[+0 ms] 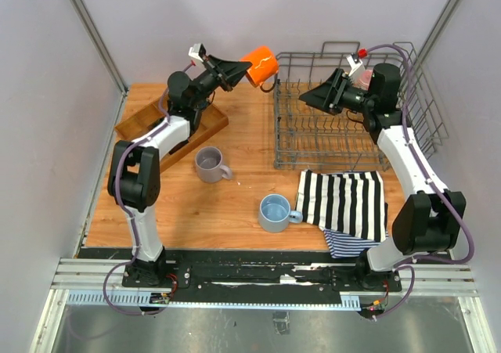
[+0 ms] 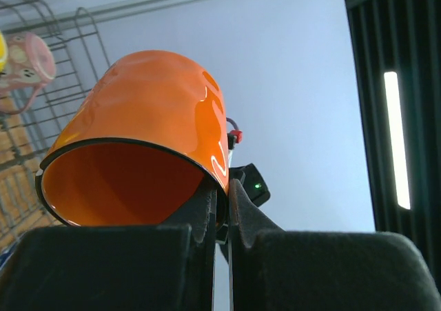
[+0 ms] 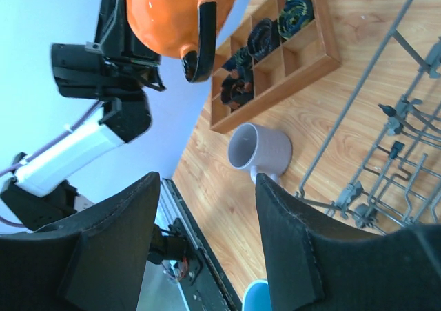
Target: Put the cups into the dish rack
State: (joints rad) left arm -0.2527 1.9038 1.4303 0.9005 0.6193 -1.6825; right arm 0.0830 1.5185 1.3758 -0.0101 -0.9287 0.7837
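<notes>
My left gripper is shut on the rim of the orange cup, which it holds tilted in the air just left of the dish rack. My right gripper hangs open and holds nothing over the rack's left part, facing the orange cup. A grey cup and a light blue cup stand on the table. A pink cup sits in the rack, with a sliver of yellow beside it.
A compartmented wooden tray lies at the back left under my left arm. A black-and-white striped cloth lies in front of the rack. The rack has tall wire sides.
</notes>
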